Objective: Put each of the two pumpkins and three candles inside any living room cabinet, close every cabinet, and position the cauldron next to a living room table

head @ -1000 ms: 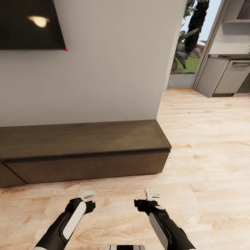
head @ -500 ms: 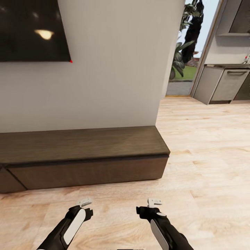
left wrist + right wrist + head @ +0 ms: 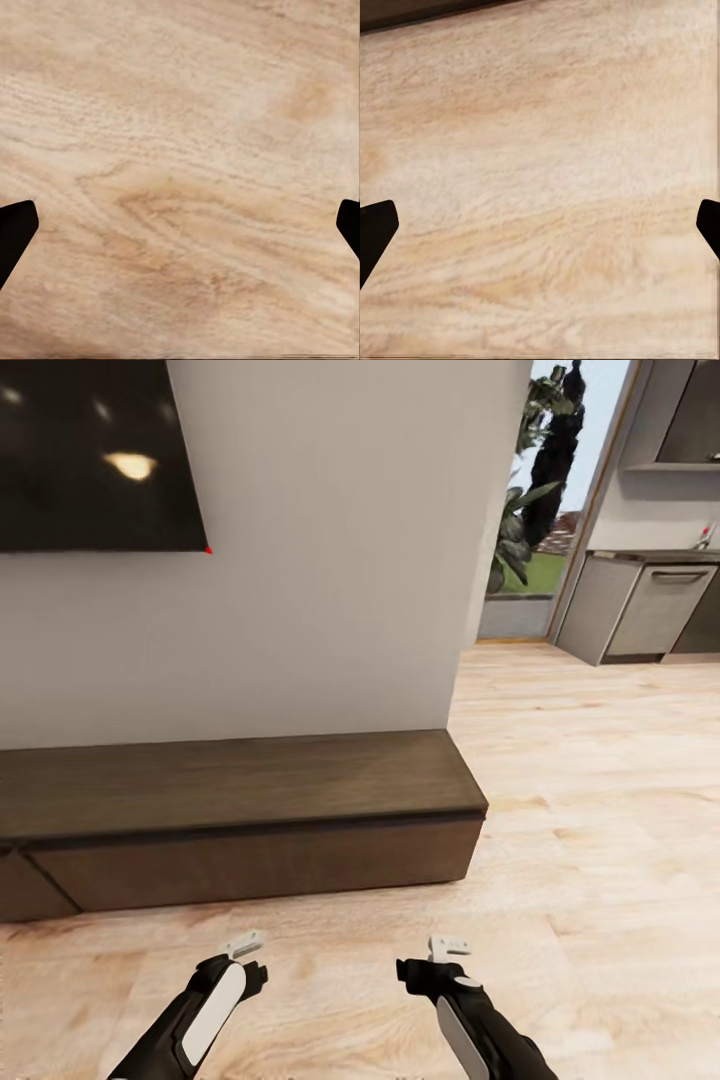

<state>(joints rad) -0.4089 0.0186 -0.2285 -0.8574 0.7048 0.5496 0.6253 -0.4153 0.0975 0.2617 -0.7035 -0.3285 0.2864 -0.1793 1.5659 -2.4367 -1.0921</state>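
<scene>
The long, low dark-brown wooden cabinet [image 3: 240,820] runs along the white wall [image 3: 330,560], its right end meeting open pale wood floor [image 3: 590,840] toward the far grey kitchen units [image 3: 650,610]. Left gripper [image 3: 245,945] and right gripper [image 3: 448,948] hang spread and empty, near the cabinet's closed front.

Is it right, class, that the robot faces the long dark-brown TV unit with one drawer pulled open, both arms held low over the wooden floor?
Not quite. In the head view the TV unit has its drawer fronts shut flush; none is pulled open. The rest holds: the left gripper and right gripper hang low over the wooden floor.
</scene>
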